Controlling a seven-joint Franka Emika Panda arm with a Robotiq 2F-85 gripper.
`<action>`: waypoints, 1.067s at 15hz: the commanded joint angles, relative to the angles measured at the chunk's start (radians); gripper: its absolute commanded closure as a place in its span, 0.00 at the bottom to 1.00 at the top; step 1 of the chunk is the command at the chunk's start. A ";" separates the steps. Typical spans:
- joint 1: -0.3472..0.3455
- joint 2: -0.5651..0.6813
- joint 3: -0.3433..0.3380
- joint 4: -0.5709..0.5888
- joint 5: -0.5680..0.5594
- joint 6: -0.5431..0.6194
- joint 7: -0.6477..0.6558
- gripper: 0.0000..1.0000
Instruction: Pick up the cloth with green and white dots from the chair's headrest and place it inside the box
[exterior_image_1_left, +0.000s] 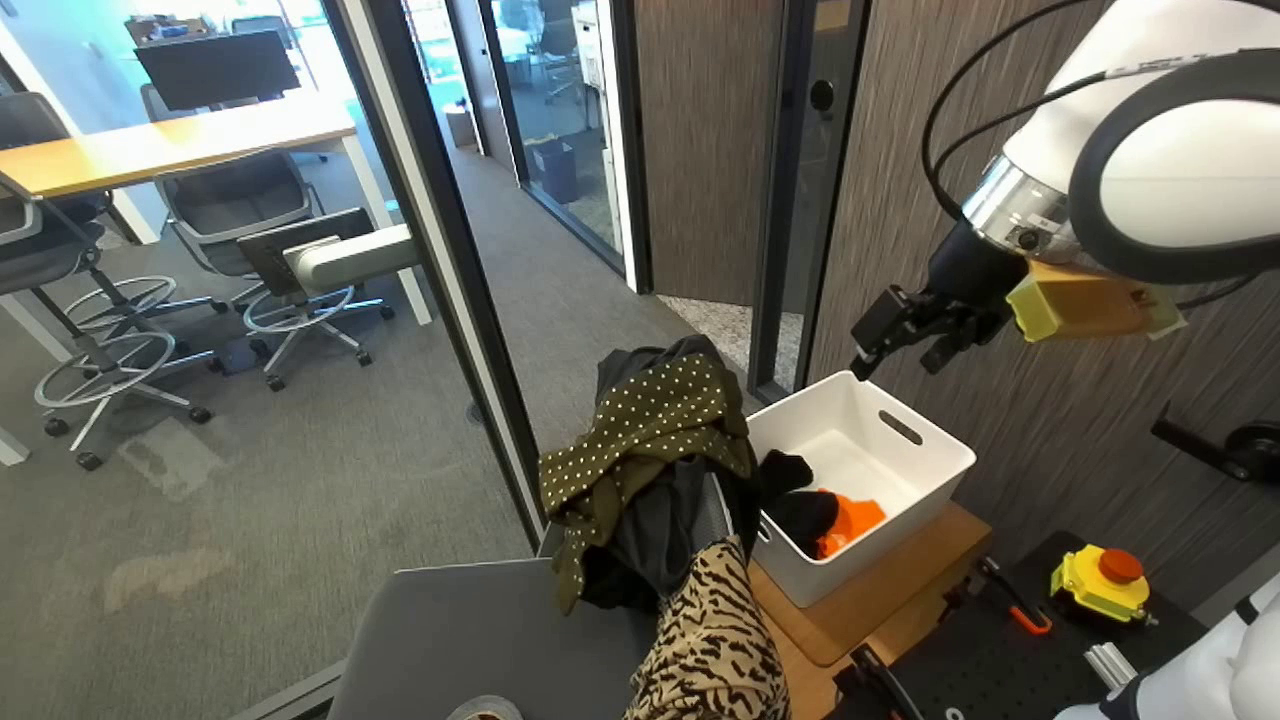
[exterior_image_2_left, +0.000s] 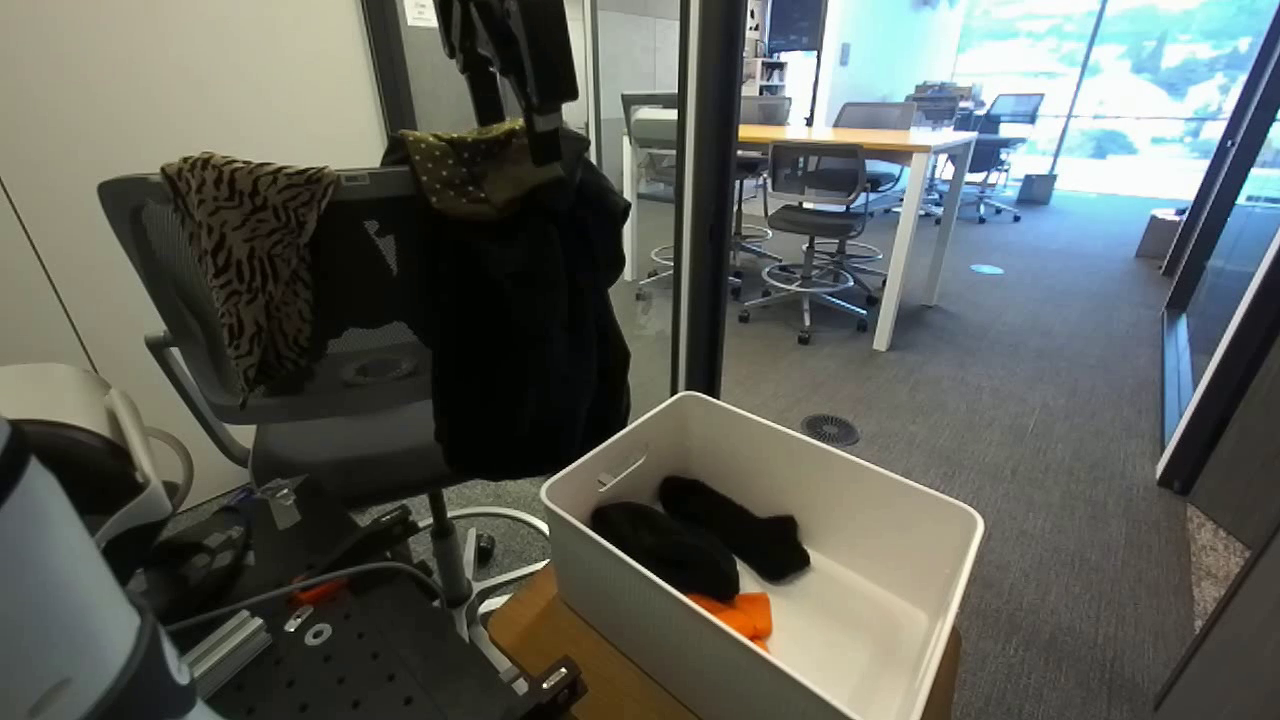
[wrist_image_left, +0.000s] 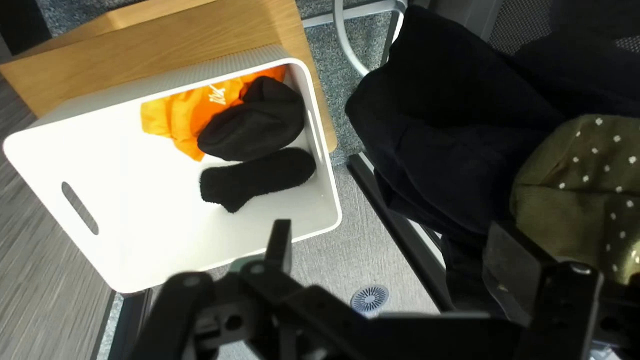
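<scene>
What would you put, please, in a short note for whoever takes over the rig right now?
End effector: open, holding nothing.
Dotted cloth: draped over the chair back, on top of a black garment.
White box: on a wooden stand, with orange fabric and black clothing inside.
Done: the cloth is not yet picked up.
Left: grasp the cloth, lift it clear, lower it into the box; the black garment may drag along, so a shallow grip seems wise.
</scene>
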 joint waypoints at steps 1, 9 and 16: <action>0.025 0.101 -0.007 0.068 0.027 0.077 -0.051 0.00; 0.180 0.349 -0.089 0.161 0.225 0.275 -0.220 0.00; 0.248 0.425 -0.116 0.295 0.384 0.150 -0.331 0.00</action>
